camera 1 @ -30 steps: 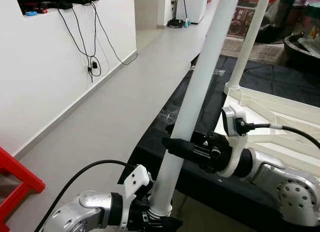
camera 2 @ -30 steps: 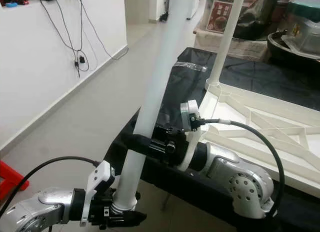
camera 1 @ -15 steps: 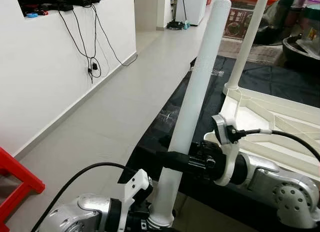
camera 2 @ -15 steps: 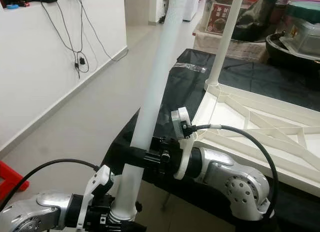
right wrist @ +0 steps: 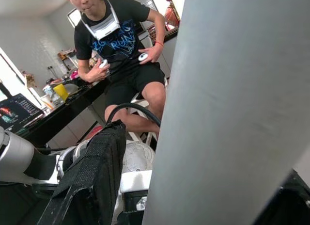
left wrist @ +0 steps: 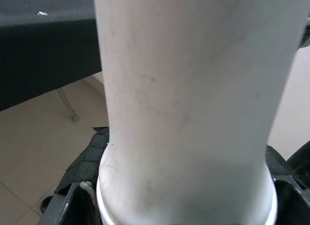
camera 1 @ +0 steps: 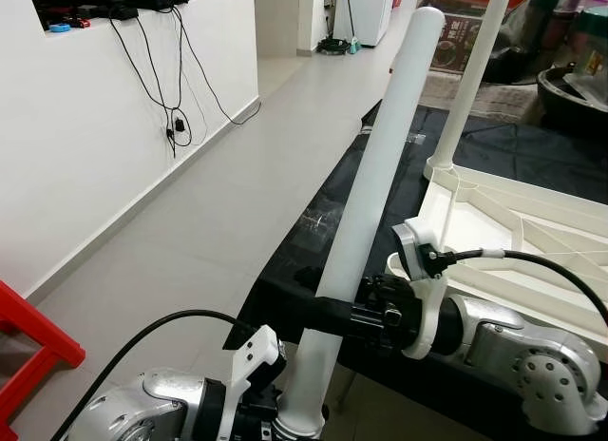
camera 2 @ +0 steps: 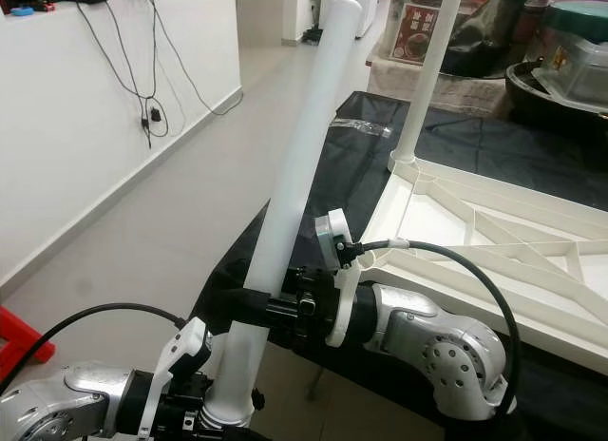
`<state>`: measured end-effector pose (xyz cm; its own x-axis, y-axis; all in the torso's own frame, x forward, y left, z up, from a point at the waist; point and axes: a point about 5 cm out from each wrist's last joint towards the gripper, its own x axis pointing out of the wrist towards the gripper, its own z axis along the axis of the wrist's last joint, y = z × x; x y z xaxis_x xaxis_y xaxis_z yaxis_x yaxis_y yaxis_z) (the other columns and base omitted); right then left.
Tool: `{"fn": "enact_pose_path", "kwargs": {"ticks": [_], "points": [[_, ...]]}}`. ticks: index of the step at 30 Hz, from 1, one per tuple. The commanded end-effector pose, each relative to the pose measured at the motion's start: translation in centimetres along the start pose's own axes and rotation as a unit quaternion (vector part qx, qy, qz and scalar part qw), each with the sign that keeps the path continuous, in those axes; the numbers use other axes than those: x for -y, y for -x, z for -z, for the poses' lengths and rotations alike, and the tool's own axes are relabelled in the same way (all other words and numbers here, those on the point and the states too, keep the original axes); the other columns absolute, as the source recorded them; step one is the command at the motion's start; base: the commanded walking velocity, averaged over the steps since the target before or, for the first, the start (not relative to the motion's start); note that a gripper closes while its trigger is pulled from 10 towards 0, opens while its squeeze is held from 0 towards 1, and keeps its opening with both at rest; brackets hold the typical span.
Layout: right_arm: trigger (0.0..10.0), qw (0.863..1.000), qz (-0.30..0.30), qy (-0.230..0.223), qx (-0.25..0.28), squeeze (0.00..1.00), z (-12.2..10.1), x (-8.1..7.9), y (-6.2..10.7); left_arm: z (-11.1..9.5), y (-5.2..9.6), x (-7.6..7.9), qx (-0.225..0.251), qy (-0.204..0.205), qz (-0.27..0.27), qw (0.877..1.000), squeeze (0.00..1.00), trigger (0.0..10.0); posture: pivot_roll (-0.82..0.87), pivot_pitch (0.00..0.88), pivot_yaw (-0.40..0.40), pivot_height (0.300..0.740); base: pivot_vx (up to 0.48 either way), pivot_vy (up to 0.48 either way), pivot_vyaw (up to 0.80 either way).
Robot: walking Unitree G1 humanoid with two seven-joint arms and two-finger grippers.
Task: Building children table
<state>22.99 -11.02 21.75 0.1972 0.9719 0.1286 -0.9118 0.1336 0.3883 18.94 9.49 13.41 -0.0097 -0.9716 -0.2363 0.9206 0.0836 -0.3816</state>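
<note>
Right pincer [camera 1: 328, 313] slid lower down white table leg [camera 1: 375, 175], clamped round it. Left pincer [camera 2: 223, 417] grips leg's base, fingertips cut off by frame edge. Leg tilted beside upturned tabletop [camera 1: 532, 241].

left gripper [camera 2: 228, 414] clamped low, right gripper [camera 1: 328, 310] clamped above it (arms bent inward).

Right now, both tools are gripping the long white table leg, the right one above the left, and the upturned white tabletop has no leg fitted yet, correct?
Not quite: the upturned white tabletop already has one slim white leg standing in its far corner, as the left eye view shows. Otherwise yes: right tool above left tool, both on the long white table leg.
</note>
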Motion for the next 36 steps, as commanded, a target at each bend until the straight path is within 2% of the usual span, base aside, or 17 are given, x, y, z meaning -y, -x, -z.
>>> {"fn": "enact_pose_path", "kwargs": {"ticks": [1, 13, 14, 18, 20, 32, 33, 36], "points": [[10.0, 1.0, -0.018, 0.009, -0.008, 0.0, 0.0, -0.7, -0.6, 0.2, 0.0, -0.3, -0.014, -0.001, -0.002, 1.0, 0.0, 10.0, 0.14, 0.067, -0.042, 0.74, 0.0, 0.0, 0.0], [10.0, 1.0, -0.003, 0.018, 0.008, 0.0, -0.4, -0.3, -1.0, 0.2, -0.7, -1.0, -0.021, -0.01, 0.006, 1.0, 0.0, 10.0, 0.13, 0.065, -0.038, 0.74, 0.0, 0.0, 0.0], [3.1, 1.0, -0.003, 0.018, 0.011, 0.0, -0.5, -0.3, -1.0, 0.3, -0.8, -1.0, -0.021, -0.008, 0.006, 1.0, 0.0, 10.0, 0.13, 0.065, -0.038, 0.74, 0.0, 0.0, 0.0], [3.1, 1.0, -0.004, 0.017, 0.014, 0.0, -0.5, -0.3, -1.1, 0.3, -0.8, -1.0, -0.021, -0.006, 0.006, 1.0, 0.0, 10.0, 0.13, 0.065, -0.038, 0.74, 0.0, 0.0, 0.0], [0.0, 1.0, -0.004, 0.017, 0.015, 0.0, -0.6, -0.3, -1.1, 0.4, -0.8, -1.0, -0.022, -0.006, 0.008, 1.0, 0.0, 10.0, 0.13, 0.065, -0.037, 0.74, 0.0, 0.0, 0.0], [0.0, 1.0, -0.001, 0.017, 0.014, 0.0, -0.5, -0.4, -0.9, 0.9, -0.4, -1.4, -0.03, 0.007, -0.021, 0.999, 0.0, 10.0, 0.14, 0.052, -0.039, 0.74, 0.0, 0.0, 0.0], [0.0, 1.0, 0.001, 0.018, 0.015, 0.0, -0.5, -0.3, -0.8, 0.8, -0.5, -1.6, -0.024, 0.003, -0.028, 0.999, 1.0, 10.0, 0.14, 0.049, -0.039, 0.74, 0.0, 0.0, 0.0], [0.0, 1.0, 0.005, 0.02, 0.017, 0.0, -0.6, -0.2, -0.6, 0.6, -0.6, -1.6, -0.014, 0.001, -0.037, 0.999, 1.0, 10.0, 0.14, 0.049, -0.039, 0.74, 0.0, 0.0, 0.0]]}}
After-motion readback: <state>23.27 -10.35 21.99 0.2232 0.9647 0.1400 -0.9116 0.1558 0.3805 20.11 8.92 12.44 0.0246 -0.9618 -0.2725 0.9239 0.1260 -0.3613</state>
